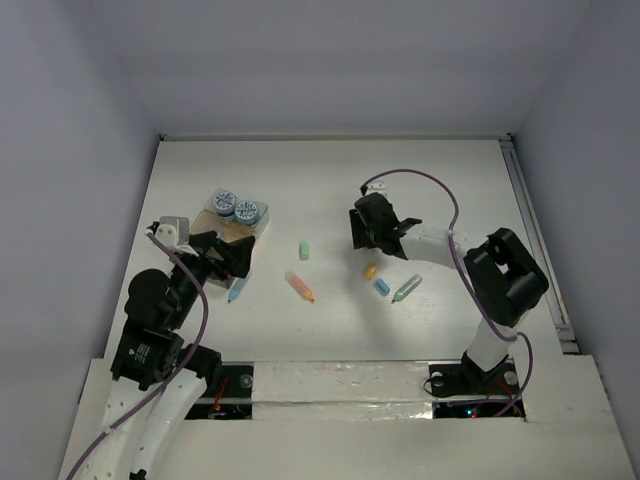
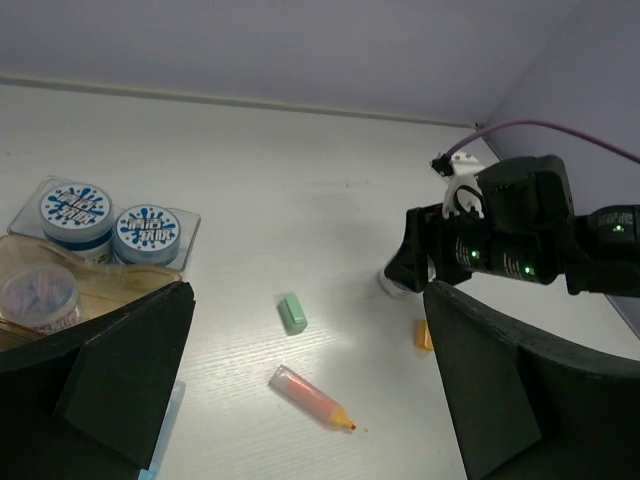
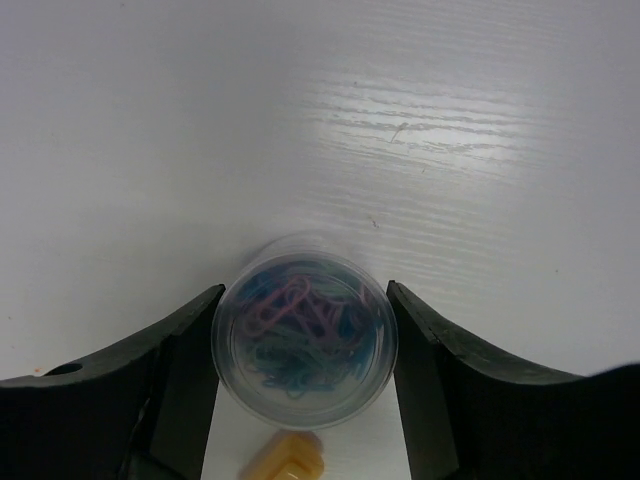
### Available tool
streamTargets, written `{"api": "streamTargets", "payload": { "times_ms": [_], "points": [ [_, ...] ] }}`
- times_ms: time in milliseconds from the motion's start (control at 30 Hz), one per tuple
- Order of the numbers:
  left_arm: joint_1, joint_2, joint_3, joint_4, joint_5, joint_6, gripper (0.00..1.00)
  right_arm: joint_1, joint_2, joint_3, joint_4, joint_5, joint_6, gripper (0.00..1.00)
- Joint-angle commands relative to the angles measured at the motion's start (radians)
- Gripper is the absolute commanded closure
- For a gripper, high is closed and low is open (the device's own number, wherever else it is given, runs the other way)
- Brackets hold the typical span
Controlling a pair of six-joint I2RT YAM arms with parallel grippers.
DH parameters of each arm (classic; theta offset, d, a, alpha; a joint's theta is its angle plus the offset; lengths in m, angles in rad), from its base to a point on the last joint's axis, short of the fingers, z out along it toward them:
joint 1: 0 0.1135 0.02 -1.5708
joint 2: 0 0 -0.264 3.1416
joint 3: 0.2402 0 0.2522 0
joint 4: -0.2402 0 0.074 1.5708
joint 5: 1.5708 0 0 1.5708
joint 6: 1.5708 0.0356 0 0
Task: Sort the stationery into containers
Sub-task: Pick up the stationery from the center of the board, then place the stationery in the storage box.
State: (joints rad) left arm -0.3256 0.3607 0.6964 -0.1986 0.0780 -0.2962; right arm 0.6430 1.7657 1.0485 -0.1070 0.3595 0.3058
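My right gripper [image 1: 372,228] is shut on a round see-through tub [image 3: 304,338] of coloured paper clips, its fingers [image 3: 170,380] pressed to both sides; the tub also shows in the left wrist view [image 2: 393,284]. My left gripper [image 1: 228,256] is open and empty beside two see-through boxes. The far box [image 1: 262,213] holds two patterned-top tubs [image 2: 75,210] [image 2: 145,232]. The brownish near box [image 2: 110,283] holds a third tub [image 2: 38,295]. On the table lie a green piece [image 2: 292,312], an orange stick [image 2: 312,396], a small orange piece [image 3: 288,462], a blue piece [image 1: 381,287], a teal stick [image 1: 406,289] and a pale blue stick [image 1: 236,291].
The white table [image 1: 330,180] is walled at the back and both sides. A purple cable [image 1: 420,176] loops above the right arm. The loose sticks lie in a row between the two arms.
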Motion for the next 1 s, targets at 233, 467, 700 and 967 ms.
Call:
{"api": "streamTargets", "payload": {
  "times_ms": [233, 467, 700, 967],
  "points": [
    [-0.021, -0.071, -0.012, 0.019, 0.003, 0.028, 0.01, 0.067, -0.12, 0.174, -0.028, 0.041, -0.008, 0.5],
    [-0.021, -0.106, -0.006, -0.007, -0.073, 0.019, 0.01, 0.216, 0.015, 0.463, 0.084, -0.21, -0.017, 0.5],
    [-0.012, -0.123, -0.006, -0.013, -0.121, 0.015, 0.01, 0.316, 0.267, 0.769, 0.079, -0.352, -0.022, 0.5],
    [-0.012, -0.111, -0.009, -0.007, -0.11, 0.017, 0.01, 0.36, 0.51, 1.05, -0.048, -0.375, -0.099, 0.49]
  ]
}}
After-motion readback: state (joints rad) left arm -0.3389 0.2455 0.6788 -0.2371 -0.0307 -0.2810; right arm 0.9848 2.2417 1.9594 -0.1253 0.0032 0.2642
